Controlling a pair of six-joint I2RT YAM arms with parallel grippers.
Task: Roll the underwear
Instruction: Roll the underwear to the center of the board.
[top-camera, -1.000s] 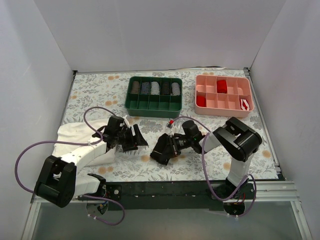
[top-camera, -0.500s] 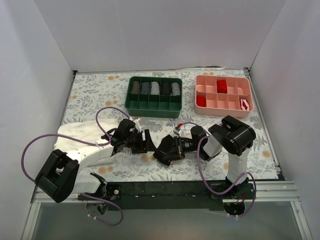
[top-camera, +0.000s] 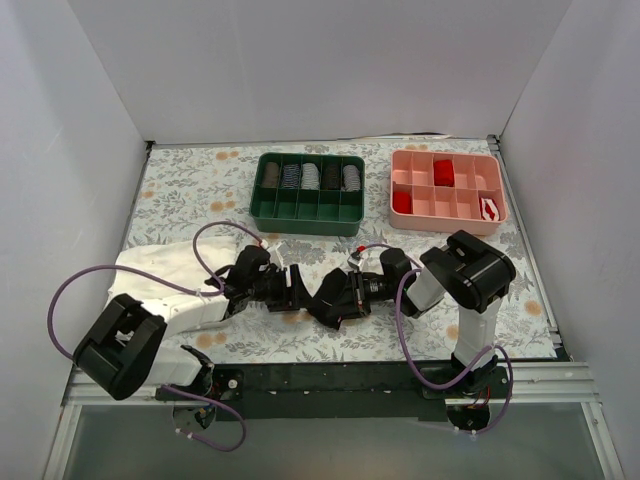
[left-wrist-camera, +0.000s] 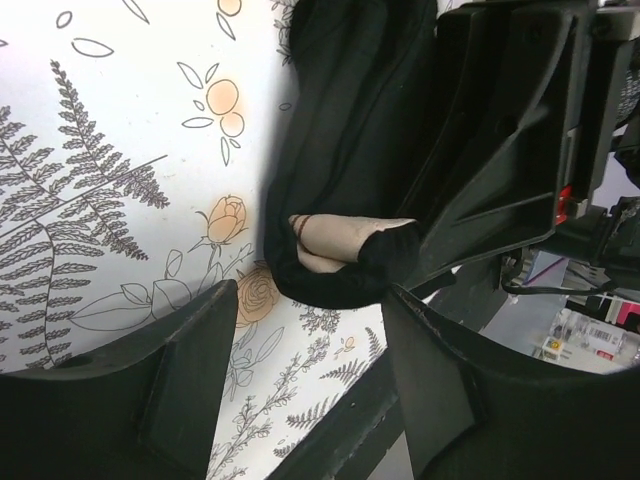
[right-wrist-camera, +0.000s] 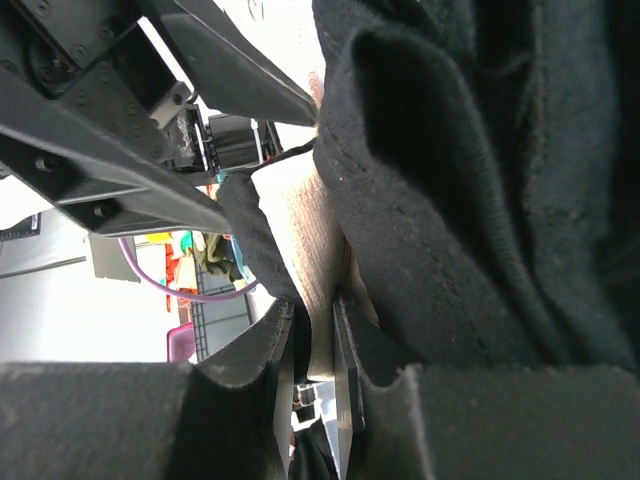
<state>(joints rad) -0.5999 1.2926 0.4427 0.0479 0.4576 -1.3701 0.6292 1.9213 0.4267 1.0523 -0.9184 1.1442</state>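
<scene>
The underwear (top-camera: 328, 296) is a black bundle with a pale beige waistband, near the front middle of the table. In the left wrist view its rolled end (left-wrist-camera: 345, 245) shows beige folds wrapped in black. My right gripper (top-camera: 335, 302) is shut on the underwear; in the right wrist view (right-wrist-camera: 312, 345) its fingers pinch the beige waistband (right-wrist-camera: 300, 230). My left gripper (top-camera: 296, 289) is open, its fingers (left-wrist-camera: 190, 385) spread just short of the roll's end, not touching it.
A green tray (top-camera: 309, 192) with rolled items stands at the back middle. A pink tray (top-camera: 470, 205) with small red rolls is at the back right. A white cloth (top-camera: 165, 275) lies at the left under my left arm.
My left gripper has moved right, up to the underwear. My right gripper has kept its hold and shifted slightly right with the bundle.
</scene>
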